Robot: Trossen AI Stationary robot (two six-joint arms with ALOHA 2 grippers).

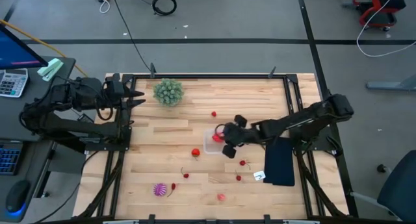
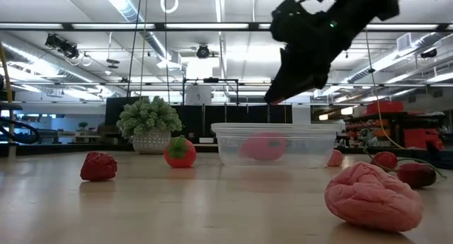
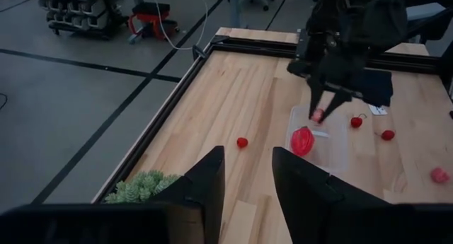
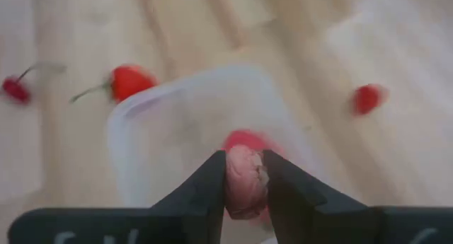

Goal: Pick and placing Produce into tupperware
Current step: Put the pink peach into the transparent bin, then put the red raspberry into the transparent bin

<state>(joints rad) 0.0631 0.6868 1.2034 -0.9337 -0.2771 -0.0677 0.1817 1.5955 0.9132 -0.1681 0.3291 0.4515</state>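
The clear tupperware tub (image 1: 210, 145) stands on the table's middle and holds one red produce piece (image 3: 303, 140). My right gripper (image 1: 225, 134) hangs over the tub, shut on a small pink produce piece (image 4: 245, 184). Other produce lies loose on the wood: red pieces (image 1: 214, 113) (image 1: 195, 152) (image 1: 186, 175), cherry-like ones (image 1: 244, 163), a pink piece (image 1: 221, 197) and the spiky purple one (image 1: 159, 189). My left gripper (image 3: 248, 177) waits open at the table's far left corner, near the green plant (image 1: 168, 91). My right gripper pinches the pink produce piece between its two fingers (image 4: 212, 184), on the piece's two opposite sides (image 4: 233, 180). The fingers point down from above. The piece is lifted clear, over the tub's inside (image 4: 170, 131) and right above the red piece (image 4: 244, 139) in it.
A flat dark pad (image 1: 281, 160) lies under the right arm at the table's right side, with a small white tag (image 1: 259, 176) beside it. The bushy plant in its pot (image 2: 148, 124) stands at the far left. A raised frame edges the table (image 1: 208, 75).
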